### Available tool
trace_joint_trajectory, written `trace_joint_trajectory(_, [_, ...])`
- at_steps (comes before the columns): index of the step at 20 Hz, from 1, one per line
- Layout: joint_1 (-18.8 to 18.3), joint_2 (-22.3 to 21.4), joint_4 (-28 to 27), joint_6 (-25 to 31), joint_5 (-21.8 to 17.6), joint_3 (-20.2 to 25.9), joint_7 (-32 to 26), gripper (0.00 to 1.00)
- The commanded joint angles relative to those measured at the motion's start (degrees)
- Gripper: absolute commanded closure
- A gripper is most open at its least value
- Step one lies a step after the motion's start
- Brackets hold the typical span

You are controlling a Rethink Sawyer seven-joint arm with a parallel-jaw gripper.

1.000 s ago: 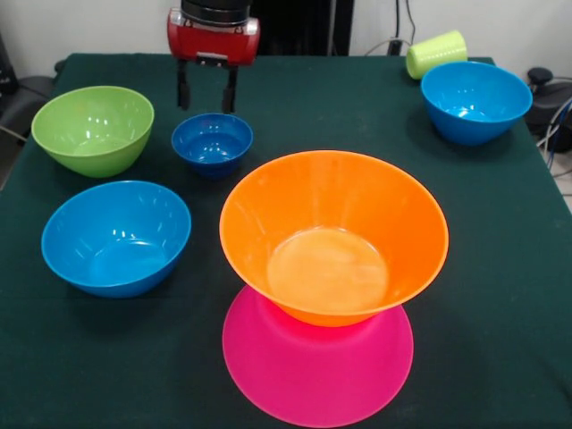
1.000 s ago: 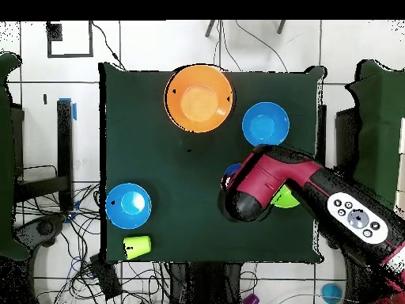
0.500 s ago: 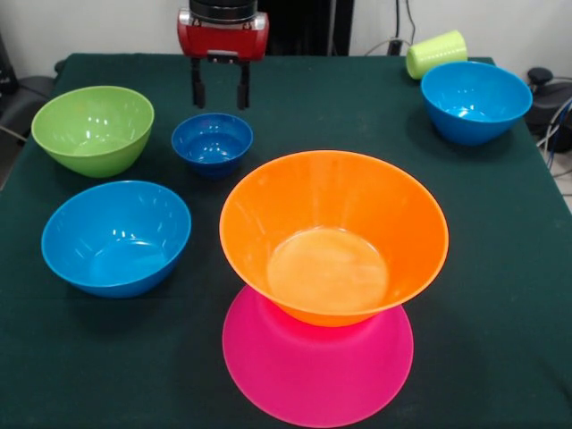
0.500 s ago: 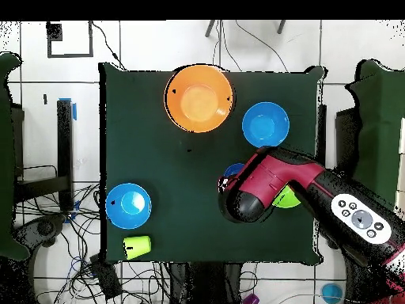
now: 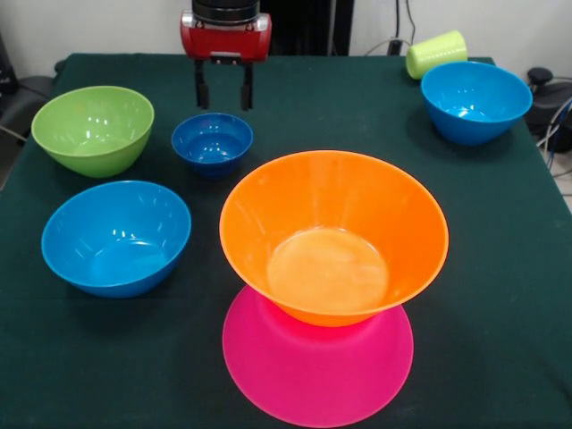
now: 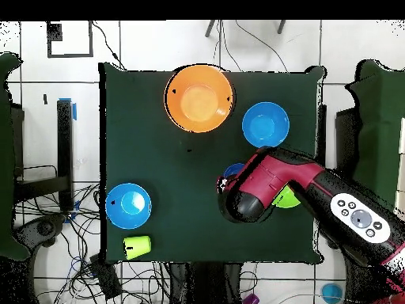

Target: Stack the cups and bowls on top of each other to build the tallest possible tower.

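Observation:
The big orange bowl sits upright on the overturned pink bowl at the table's near side. The small dark-blue bowl stands alone on the cloth. My gripper hangs open and empty just behind and above it. A green bowl and a blue bowl stand on the left. Another blue bowl is at the far right. Behind it a yellow-green cup lies on its side. In the overhead view my arm hides the gripper.
The dark green tablecloth covers the whole table. Off the table near the robot's base, a small purple thing and a light-blue thing lie on the floor among cables.
My gripper has shifted to the right in the front view, staying open. The bowls and the cup have not moved.

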Motion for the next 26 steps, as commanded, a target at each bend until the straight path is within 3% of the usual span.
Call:
trace_joint_trajectory(1, [1.14, 3.79, 1.78, -1.53, -0.35, -8.39, 13.83, 0.0])
trace_joint_trajectory(15, [0.78, 4.66, 2.37, -1.9, -1.65, -9.59, 14.55, 0.0])
trace_joint_trajectory(21, [0.74, 5.13, 2.42, -1.55, -0.61, -8.93, 13.59, 0.0])
trace_joint_trajectory(26, [2.32, 5.56, 2.58, -0.19, 2.49, -6.85, 12.8, 0.0])
